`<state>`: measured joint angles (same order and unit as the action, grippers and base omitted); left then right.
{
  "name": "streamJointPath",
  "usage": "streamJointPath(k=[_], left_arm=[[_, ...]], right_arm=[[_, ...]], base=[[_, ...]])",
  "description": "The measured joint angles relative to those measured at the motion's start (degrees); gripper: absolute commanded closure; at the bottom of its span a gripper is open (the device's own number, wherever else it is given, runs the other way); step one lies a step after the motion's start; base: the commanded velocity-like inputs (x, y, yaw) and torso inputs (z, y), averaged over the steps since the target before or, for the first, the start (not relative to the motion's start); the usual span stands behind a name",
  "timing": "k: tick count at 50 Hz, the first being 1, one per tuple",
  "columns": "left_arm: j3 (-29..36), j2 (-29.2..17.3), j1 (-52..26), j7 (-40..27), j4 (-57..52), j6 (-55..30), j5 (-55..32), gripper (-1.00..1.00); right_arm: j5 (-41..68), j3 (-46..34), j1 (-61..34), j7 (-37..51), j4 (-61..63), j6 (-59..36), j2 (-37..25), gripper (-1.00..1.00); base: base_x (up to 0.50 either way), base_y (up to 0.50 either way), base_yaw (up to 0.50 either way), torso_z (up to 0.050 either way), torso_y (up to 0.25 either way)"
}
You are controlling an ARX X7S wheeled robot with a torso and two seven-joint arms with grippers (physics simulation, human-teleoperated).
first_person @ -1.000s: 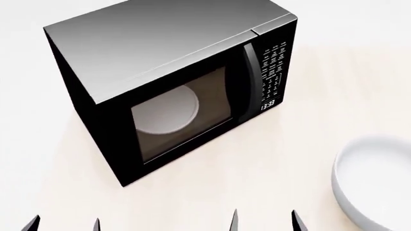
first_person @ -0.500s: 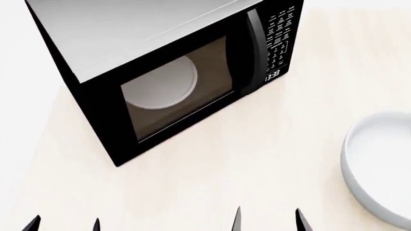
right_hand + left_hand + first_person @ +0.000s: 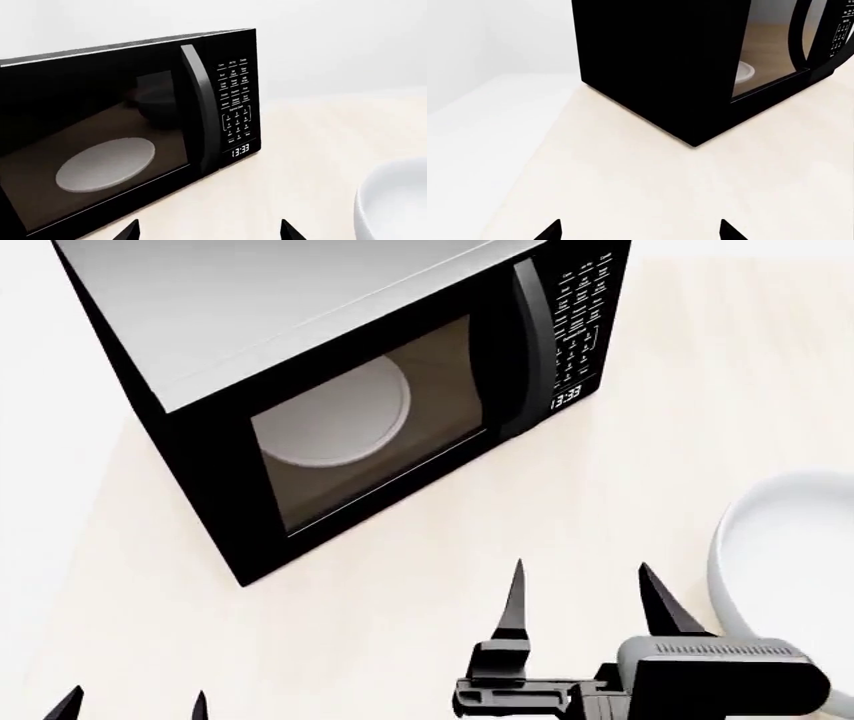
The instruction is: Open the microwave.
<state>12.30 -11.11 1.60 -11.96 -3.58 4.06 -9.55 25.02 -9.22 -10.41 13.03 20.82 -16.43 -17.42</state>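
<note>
Both end effectors empty, prongs spread.
Right end effector [image 3: 581, 595] raised into head view, grey wrist housing behind; left end effector [image 3: 131, 703] low at frame edge, only tips showing.

- The microwave [image 3: 334, 390] is finished in glossy black, with a matt grey top and glass window.
- The table [image 3: 400, 640] is rendered as smooth, pale wood.
- The bowl [image 3: 787, 570] is rendered smooth white.
</note>
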Motion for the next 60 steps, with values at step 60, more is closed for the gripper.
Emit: streamJointPath(k=[60], left_arm=[[1.7,-1.3,-0.5,-1.5,0.4,0.5,-1.1,-1.0]], right_arm=[[2.5,-6.0,-33.4,-4.7,-23.8,-16.6,-0.5,-1.0]], base=[[0.0,0.0,0.0,0.0,0.0]])
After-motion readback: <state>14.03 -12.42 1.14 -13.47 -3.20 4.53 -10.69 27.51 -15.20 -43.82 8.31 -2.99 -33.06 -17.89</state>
